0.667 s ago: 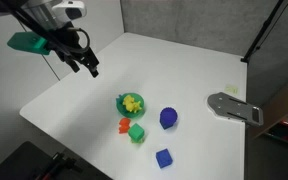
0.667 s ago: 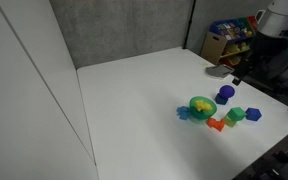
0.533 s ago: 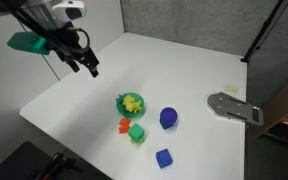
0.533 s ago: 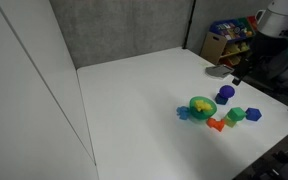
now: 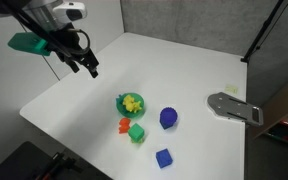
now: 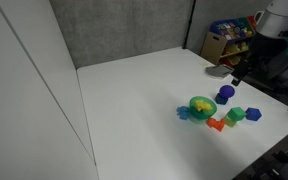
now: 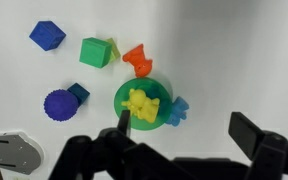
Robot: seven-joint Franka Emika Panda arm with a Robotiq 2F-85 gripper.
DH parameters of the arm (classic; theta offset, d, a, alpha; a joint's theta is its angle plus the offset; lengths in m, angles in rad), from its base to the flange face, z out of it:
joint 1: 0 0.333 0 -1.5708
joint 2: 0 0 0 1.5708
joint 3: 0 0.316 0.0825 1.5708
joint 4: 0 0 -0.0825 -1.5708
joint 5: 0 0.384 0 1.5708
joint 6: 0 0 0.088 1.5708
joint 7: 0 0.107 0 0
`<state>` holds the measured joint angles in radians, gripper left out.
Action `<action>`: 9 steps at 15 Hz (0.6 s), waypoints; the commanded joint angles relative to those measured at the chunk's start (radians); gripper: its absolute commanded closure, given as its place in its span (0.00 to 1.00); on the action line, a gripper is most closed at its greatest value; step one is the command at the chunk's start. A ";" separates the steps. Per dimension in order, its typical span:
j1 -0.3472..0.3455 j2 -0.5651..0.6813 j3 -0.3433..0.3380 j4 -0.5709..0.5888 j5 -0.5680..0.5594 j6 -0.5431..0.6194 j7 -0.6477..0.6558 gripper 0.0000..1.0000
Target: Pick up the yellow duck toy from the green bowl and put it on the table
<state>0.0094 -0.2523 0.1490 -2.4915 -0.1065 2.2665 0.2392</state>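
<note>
Yellow on bright green: one small duck toy (image 7: 141,106) lying inside one shallow round bowl (image 7: 120,95), near the middle of a white surface (image 5: 184,70). Lumpy and rounded, much smaller than the bowl, resting on its floor and ringed by the rim.

Around it, counted in the wrist view: one orange toy (image 7: 137,60) just beside the bowl's rim, one green block (image 7: 97,52), two blue blocks (image 7: 46,35), one dark blue bumpy ball (image 7: 57,104), and one small light-blue toy (image 7: 176,110) close against the rim on another side. Also one flat grey object (image 5: 234,107) near the surface's edge, well apart from the toys.

One black gripper (image 7: 184,128), fingers spread wide and empty. In the wrist view, duck toy and bowl just beyond one finger (image 7: 124,122), off to that side rather than centred in the gap. In both exterior views, gripper (image 5: 87,68) (image 6: 235,78) raised over the surface and well apart from the bowl (image 5: 121,103) (image 6: 193,103), touching neither bowl nor duck toy (image 5: 133,102) (image 6: 202,104).
</note>
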 commanded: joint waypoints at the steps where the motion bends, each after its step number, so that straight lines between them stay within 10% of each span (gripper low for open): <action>1: 0.018 0.047 -0.030 0.028 0.036 0.029 -0.034 0.00; 9: 0.012 0.211 -0.089 0.065 0.139 0.162 -0.121 0.00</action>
<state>0.0152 -0.1223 0.0877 -2.4720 -0.0116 2.3880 0.1788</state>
